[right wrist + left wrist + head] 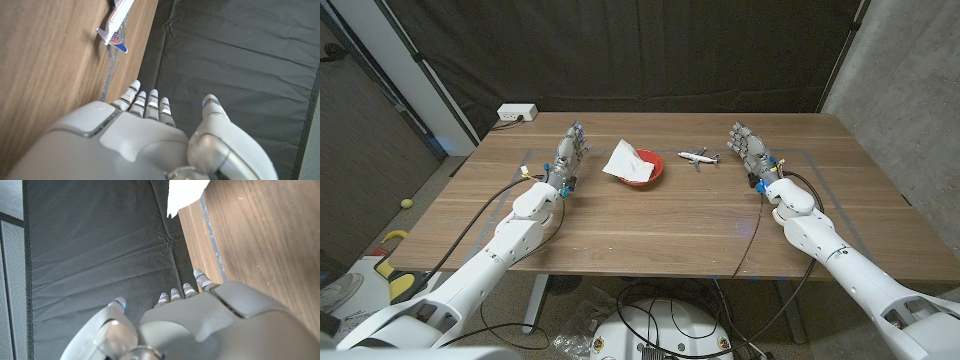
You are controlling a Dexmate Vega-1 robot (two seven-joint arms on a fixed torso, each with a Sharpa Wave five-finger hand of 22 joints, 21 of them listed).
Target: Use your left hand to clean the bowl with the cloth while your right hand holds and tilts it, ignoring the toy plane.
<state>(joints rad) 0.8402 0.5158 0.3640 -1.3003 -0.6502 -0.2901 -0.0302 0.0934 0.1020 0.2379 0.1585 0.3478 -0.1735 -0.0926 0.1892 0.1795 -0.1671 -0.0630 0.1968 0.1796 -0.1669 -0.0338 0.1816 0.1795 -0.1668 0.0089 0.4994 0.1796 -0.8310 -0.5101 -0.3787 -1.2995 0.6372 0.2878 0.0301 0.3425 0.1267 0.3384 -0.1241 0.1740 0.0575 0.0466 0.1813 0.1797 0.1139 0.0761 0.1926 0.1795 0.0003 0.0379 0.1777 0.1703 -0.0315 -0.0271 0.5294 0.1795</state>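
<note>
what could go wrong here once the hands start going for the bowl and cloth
1. The toy plane lies close beside the red bowl, between it and the right hand; reaching in for the bowl's rim could knock the plane.
2. The white cloth sits loosely piled in the bowl; the left hand pulling at it might drag or tip the bowl before the right hand holds it.
3. The bowl looks shallow, so the fingers may slip off its rim when tilting.

Toy plane cut off by the right wrist view's edge; bowl interior under cloth.
</note>
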